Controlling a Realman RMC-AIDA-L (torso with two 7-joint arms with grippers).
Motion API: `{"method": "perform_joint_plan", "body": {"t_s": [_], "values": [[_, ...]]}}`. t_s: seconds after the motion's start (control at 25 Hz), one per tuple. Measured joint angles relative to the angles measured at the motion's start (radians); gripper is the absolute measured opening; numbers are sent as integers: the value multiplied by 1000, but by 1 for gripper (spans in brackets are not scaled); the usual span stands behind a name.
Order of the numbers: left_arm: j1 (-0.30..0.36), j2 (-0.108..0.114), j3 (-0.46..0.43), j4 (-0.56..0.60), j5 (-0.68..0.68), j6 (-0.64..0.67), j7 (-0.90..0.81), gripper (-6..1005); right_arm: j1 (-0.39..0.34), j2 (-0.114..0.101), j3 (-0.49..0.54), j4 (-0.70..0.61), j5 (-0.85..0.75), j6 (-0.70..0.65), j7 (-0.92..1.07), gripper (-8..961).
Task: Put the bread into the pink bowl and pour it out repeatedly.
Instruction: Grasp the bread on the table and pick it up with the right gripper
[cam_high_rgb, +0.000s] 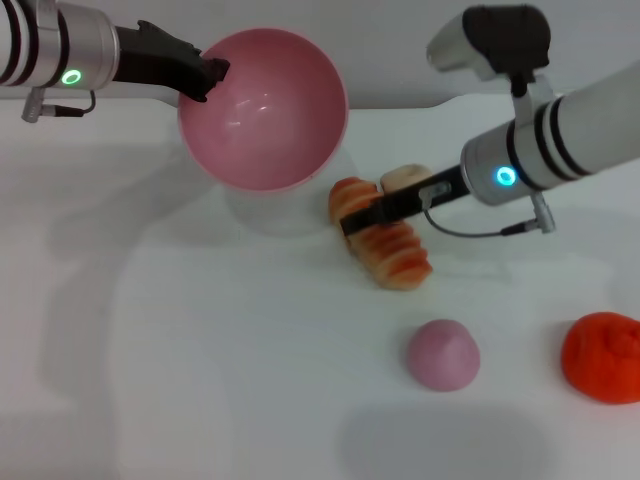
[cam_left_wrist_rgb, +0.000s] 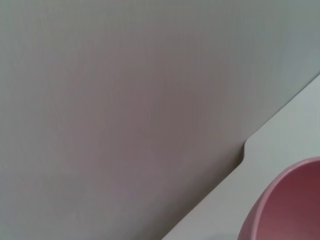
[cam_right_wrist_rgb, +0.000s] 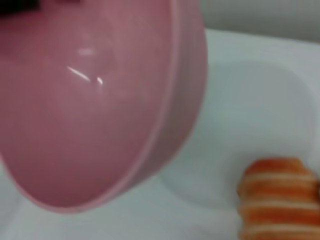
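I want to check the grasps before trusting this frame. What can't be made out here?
- Head view: whether the right gripper is closed on the bread; its dark fingers lie across the loaf, contact unclear.
- Head view: the left gripper meets the pink bowl at its rim; the bowl wall hides the fingertips.
- Left wrist view: only a corner of the bowl, cut off by the edge.
- Right wrist view: the bread is blurred and cropped.

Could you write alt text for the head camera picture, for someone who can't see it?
The left end effector holds an empty pink bowl tilted above a white table, while the right end effector reaches onto the striped bread beside it.
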Motion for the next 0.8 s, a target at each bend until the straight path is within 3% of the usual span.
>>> {"method": "perform_joint_plan", "body": {"t_s": [0.24, 0.6, 0.8], "values": [[-2, -2, 0, 1, 0, -1, 0, 44, -26, 0, 16, -119, -23, 59, 31, 527], [0, -3, 0, 2, 0, -3, 0, 44, -36, 2, 19, -162, -188, 74, 117, 520], [-1, -5, 0, 2, 0, -3, 0, 45, -31, 5, 14, -158, -194, 74, 124, 517]]}}
